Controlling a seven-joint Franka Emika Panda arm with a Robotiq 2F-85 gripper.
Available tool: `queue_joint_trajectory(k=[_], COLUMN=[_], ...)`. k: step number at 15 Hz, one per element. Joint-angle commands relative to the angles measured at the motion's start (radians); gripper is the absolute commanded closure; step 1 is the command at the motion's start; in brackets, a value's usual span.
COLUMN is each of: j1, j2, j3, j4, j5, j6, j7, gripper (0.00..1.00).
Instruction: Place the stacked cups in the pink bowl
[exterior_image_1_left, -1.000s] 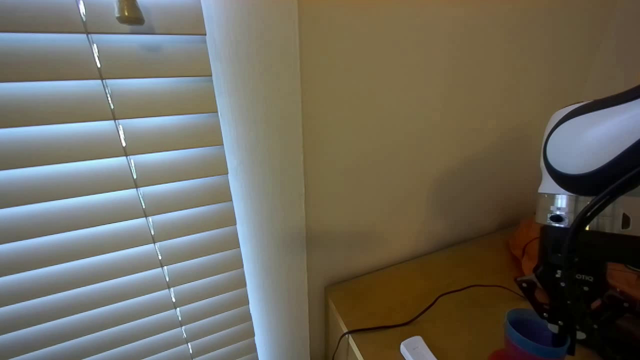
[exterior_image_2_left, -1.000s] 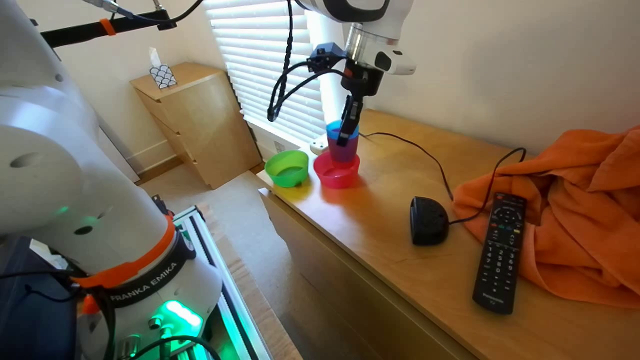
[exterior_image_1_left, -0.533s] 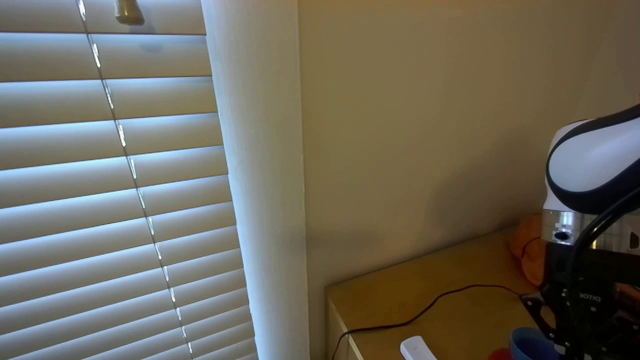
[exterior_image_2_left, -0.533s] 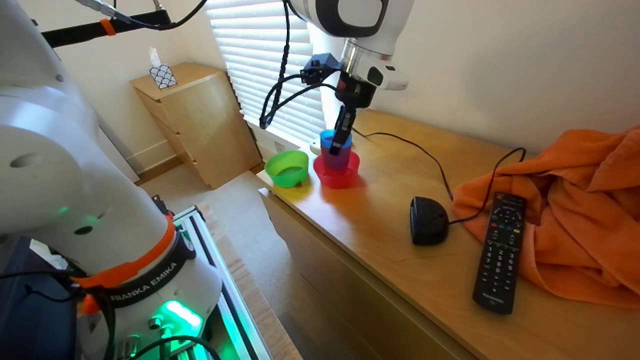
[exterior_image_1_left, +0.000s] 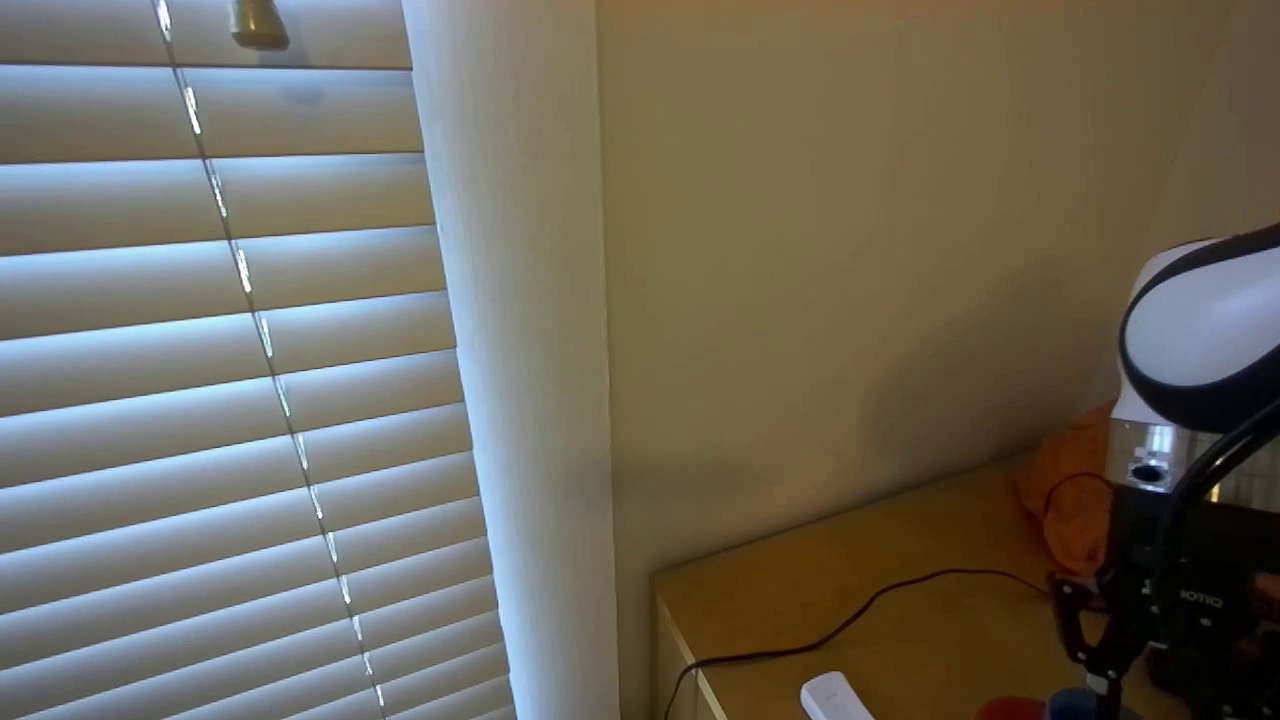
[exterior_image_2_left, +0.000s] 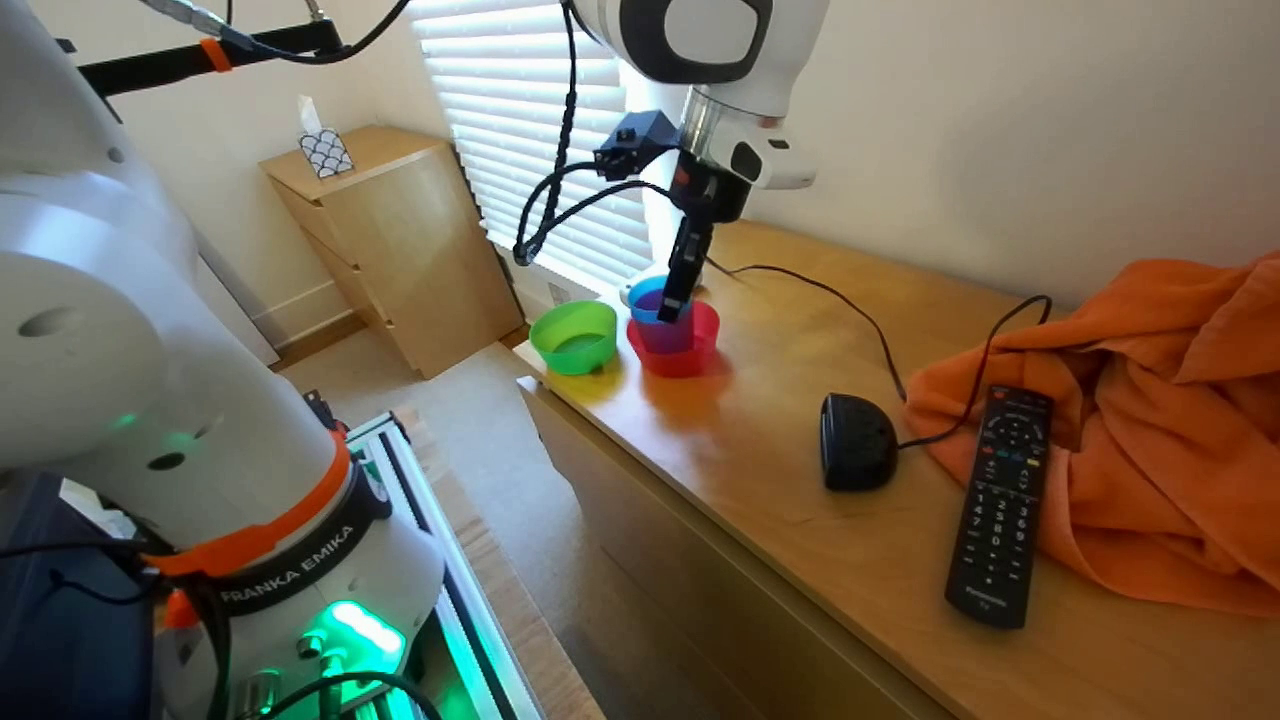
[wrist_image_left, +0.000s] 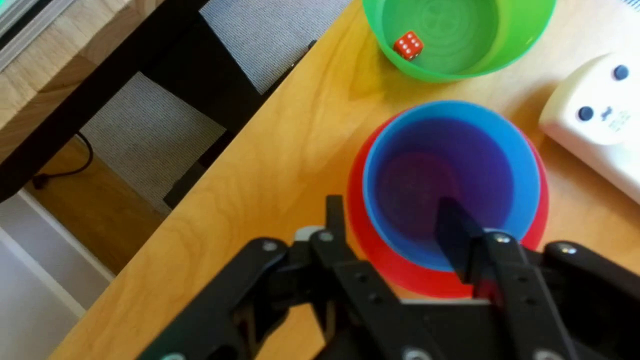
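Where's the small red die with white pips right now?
Near the top of the wrist view, right of centre: the die lies inside the round green plastic bowl, toward its left side.

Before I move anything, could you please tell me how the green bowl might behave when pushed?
The green bowl looks thin-walled and translucent, so probably light and easily slid. Being wide and low, it seems unlikely to tip. The red die inside may tumble.

Two bowls (exterior_image_2_left: 678, 365), one cup stack (wrist_image_left: 445, 170), one die (wrist_image_left: 408, 45), one black remote (exterior_image_2_left: 1000, 507).
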Motion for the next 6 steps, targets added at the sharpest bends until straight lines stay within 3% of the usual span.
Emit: queue_joint_trajectory(k=[1, 3, 4, 5, 6], j1=[-0.034, -0.06, -0.072, -0.069, -0.08], j2=[-0.241, -0.346, -0.402, -0.258, -0.311], j3=[-0.02, -0.023, -0.025, -0.006, -0.005], j4=[-0.131, -0.162, -0.174, -0.089, -0.103], j5=[-0.055, -0.03, -0.023, -0.025, -0.024], j6=[0.025, 0.051, 0.052, 0.02, 0.021], j7=[0.032, -0.013, -0.049, -0.015, -0.028], gripper=[0.16, 0.02, 0.0, 0.11, 0.04])
